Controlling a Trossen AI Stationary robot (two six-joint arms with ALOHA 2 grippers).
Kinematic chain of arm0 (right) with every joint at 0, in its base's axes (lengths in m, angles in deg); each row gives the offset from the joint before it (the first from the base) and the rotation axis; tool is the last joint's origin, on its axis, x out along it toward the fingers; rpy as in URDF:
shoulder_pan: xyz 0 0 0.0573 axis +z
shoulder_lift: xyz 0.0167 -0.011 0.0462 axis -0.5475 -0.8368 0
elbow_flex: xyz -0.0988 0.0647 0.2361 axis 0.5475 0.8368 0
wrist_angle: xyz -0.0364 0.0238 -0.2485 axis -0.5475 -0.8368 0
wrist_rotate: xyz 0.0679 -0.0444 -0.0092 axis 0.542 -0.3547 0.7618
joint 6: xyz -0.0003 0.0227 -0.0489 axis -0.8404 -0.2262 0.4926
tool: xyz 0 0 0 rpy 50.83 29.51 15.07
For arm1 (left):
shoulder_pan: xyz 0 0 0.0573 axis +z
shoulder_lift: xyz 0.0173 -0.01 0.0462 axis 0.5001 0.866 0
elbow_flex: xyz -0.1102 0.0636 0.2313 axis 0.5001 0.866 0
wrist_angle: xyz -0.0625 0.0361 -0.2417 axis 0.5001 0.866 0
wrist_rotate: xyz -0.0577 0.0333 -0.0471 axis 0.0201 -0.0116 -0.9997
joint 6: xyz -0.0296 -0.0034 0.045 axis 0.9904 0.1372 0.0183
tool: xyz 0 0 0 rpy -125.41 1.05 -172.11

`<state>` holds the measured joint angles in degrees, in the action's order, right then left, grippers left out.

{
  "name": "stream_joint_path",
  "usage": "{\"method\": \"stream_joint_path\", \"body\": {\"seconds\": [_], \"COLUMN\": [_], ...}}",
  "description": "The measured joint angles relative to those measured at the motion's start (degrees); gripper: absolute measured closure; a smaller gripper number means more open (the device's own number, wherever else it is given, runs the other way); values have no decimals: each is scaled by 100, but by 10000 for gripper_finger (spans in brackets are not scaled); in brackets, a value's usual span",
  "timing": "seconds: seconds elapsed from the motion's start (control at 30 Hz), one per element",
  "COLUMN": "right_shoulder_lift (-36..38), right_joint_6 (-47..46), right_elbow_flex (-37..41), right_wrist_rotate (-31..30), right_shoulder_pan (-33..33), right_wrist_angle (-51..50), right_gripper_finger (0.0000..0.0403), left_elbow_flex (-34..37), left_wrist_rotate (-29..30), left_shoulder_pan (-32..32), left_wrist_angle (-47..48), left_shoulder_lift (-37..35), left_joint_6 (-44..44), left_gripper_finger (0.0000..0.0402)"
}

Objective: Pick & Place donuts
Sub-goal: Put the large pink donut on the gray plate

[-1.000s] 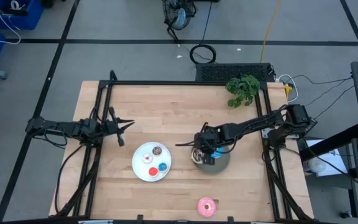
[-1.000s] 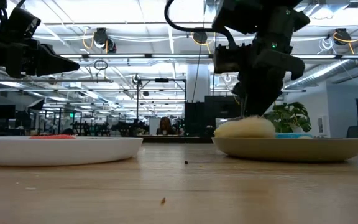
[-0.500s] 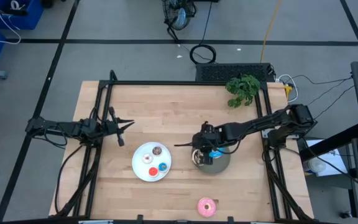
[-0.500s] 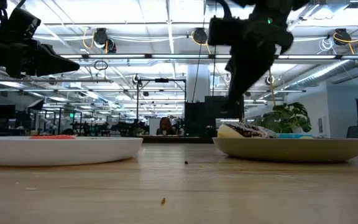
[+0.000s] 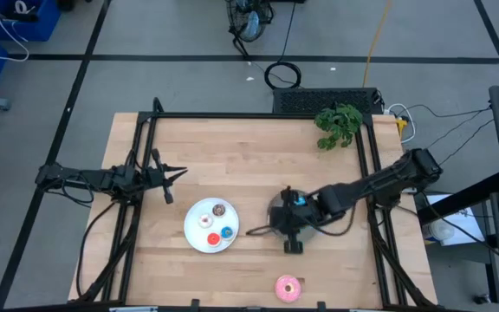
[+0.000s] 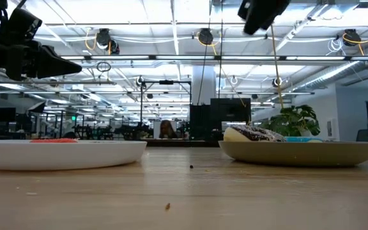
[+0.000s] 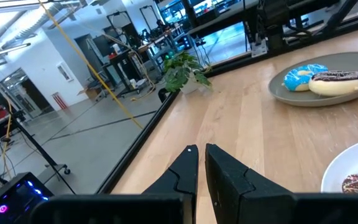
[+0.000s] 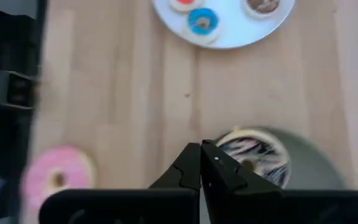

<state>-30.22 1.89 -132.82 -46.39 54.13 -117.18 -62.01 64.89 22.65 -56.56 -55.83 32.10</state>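
Chocolate sprinkled donut [image 8: 253, 155] and blue sprinkled donut [image 7: 304, 74]: both lie side by side, touching, on the grey plate [image 7: 316, 99] right of the table's centre; in the low view the chocolate one shows above the plate's rim. Pink donut [image 5: 288, 288]: lies alone on the bare wood near the table's front edge, well apart from both plates. Small donuts: the brown donut [image 5: 220, 209], white donut [image 5: 205, 220], red donut [image 5: 213, 238] and small blue donut [image 5: 227, 232] sit together on the white plate [image 5: 195, 234], left of the grey plate.

Right gripper [image 8: 201, 148]: raised above the table over the grey plate's front-left edge, fingers pressed together and holding nothing; the chocolate donut lies below, clear of the fingertips. Left gripper [image 7: 199, 149]: waits above the left part of the table, well apart from the white plate, its fingers almost together with a narrow slit between them, nothing held.

Wooden table [image 5: 232, 156]: a potted green plant [image 5: 338, 124] stands at its far right corner. No brand, label or writing can be read on any object.
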Motion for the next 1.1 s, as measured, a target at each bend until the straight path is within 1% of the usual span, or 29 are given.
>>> {"method": "stream_joint_path", "body": {"seconds": [0.17, 0.3, 0.43, 0.53, 0.67, 0.73, 0.83, 0.93, 1.1], "right_shoulder_lift": [-148, -328, -580, -869, -1328, -1582, -2020, -2418, -2652], "right_joint_6": [-695, -982, -1096, -1117, -1403, -1563, -1545, -1525, -1506], "right_elbow_flex": [-431, -700, -1182, -1663, -2330, -2641, -3011, -3244, -3222], "right_wrist_rotate": [-32, 2, -4, -5, 19, 204, 631, 925, 874], "right_shoulder_pan": [583, 944, 1149, 1239, 1267, 1268, 1338, 1408, 1437], "right_wrist_angle": [-556, -532, -598, -763, -1561, -1848, -2006, -2231, -2411], "right_gripper_finger": [403, 403, 403, 403, 403, 403, 403, 403, 403], "left_elbow_flex": [0, 0, 0, 0, 0, 0, 0, 0, 0], "left_wrist_rotate": [0, 0, 2, 2, 5, 3, 5, 3, 2], "left_shoulder_pan": [-1, -1, -1, -2, -1, -2, -1, -1, 0], "left_wrist_angle": [15, 16, 19, 19, 22, 27, 30, 27, 26], "left_shoulder_lift": [0, 0, 0, 0, 0, 0, 0, -2, -1], "left_joint_6": [0, 14, 88, 117, 121, 124, 129, 129, 130], "left_gripper_finger": [364, 364, 364, 364, 364, 364, 364, 364, 364]}}
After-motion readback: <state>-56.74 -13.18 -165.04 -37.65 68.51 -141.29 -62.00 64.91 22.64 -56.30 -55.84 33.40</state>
